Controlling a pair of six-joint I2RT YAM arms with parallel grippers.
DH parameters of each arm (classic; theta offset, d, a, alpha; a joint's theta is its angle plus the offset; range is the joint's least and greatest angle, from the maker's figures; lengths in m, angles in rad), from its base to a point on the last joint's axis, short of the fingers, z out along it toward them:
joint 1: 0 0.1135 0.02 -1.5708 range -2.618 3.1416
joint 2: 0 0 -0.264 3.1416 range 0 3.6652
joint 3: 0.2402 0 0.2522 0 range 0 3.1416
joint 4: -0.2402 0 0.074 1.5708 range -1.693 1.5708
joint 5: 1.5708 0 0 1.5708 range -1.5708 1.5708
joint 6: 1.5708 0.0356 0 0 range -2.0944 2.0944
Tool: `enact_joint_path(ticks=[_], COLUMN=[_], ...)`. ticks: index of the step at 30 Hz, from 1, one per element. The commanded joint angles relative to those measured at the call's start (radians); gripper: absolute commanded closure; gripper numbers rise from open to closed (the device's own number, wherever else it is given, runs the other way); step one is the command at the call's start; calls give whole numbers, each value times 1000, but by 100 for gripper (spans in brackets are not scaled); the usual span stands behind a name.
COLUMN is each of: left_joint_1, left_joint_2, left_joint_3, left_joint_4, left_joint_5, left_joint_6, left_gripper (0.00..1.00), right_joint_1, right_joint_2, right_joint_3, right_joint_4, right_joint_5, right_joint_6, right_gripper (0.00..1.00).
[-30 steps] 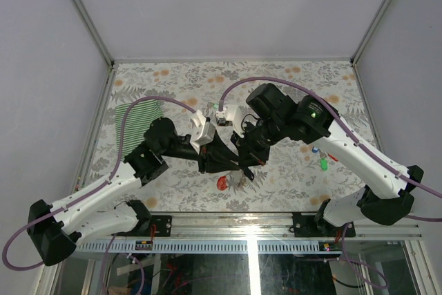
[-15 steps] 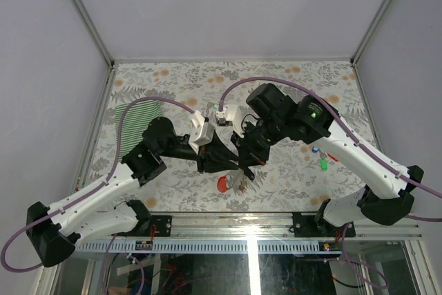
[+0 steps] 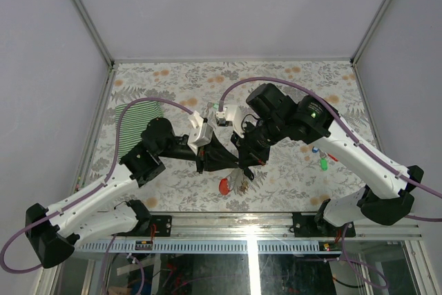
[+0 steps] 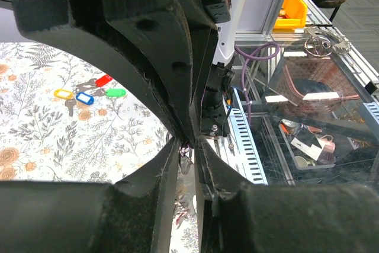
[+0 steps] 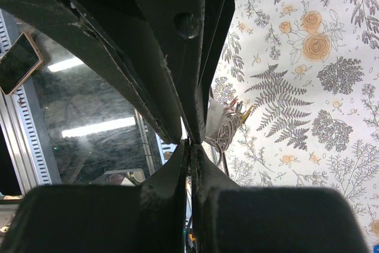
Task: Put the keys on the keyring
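High above the floral table, the right gripper has its fingers pressed flat together and the left gripper keeps a narrow slit between its own — whether either pinches anything I cannot tell — both close to a clear thing with a red end; the keys lie well to its right.

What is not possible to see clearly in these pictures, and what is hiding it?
1. Left wrist view: something clear and shiny shows between the left gripper's fingers. The fingers hide what it is.
2. Right wrist view: the right gripper shows only a slit. Its own fingers hide whether it clamps anything.
3. Top view: the clear thing shows its red end, but the rest of it is too small to make out.
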State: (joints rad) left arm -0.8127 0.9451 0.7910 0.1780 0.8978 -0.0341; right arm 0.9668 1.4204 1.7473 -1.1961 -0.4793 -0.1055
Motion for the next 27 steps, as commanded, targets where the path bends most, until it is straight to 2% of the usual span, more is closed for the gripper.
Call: enact_joint_path(ticks=[1,12,20,27], left_joint_1=[-6,-7,-8,-10], left_joint_2=[-4,11,7,-1], left_joint_3=[37,45,48,48], left_joint_4=[-20,-37,-62,-66], left_joint_5=[-4,1,2,0], left_joint_6=[29,38,48,47], left_gripper=[84,89,100,100], right_joint_1=[2,1,1,1], right_joint_2=[-45,-48,-52,-63], right_joint_3=[27,29,24,19], right_joint_4=[9,22,30,54], right_joint_5=[2,-2,-2,17], right_joint_6=[-6,-5,-7,4], right_gripper=[100,100,100,100])
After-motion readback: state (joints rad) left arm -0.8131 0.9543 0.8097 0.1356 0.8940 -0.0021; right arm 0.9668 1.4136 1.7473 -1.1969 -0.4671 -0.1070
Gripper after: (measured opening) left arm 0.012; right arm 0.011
